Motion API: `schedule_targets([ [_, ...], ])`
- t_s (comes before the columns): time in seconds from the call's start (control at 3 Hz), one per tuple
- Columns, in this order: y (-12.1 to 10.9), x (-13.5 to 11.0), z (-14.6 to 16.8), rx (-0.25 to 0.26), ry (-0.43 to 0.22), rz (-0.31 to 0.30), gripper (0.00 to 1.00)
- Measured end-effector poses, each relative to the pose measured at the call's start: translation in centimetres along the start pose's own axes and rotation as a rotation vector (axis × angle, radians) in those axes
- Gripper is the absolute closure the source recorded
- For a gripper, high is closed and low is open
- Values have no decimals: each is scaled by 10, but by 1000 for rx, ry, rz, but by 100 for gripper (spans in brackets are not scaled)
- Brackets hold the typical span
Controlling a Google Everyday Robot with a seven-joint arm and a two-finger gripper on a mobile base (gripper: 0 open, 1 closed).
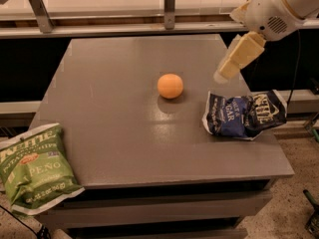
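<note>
**Item 1. Chip bag (244,116):** dark blue with white lettering, crumpled and lying flat near the right edge of the table (114,83). Its far end juts past that edge. It sits just below the tip of the gripper (223,75) in the view and does not touch it (it is the nearest thing to the gripper).

**Item 2. Orange (170,85):** round, plain and whole, resting on the table near the middle. It lies left of the gripper's tip in the view, slightly lower, and well apart from the bag.

**Gripper:** cream-coloured and tilted down-left, hanging above the table between the two items.
</note>
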State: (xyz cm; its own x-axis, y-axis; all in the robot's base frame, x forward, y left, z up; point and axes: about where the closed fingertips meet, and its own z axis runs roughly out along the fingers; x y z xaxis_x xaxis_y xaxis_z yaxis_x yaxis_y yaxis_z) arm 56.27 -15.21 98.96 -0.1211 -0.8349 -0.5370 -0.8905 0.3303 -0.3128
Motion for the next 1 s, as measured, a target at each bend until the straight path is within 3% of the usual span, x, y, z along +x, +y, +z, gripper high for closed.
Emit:
schedule_targets([
  [0.33, -21, -11, 44, -43, -60, 90, 0],
  [1.0, -16, -23, 104, -142, -87, 141, 0],
])
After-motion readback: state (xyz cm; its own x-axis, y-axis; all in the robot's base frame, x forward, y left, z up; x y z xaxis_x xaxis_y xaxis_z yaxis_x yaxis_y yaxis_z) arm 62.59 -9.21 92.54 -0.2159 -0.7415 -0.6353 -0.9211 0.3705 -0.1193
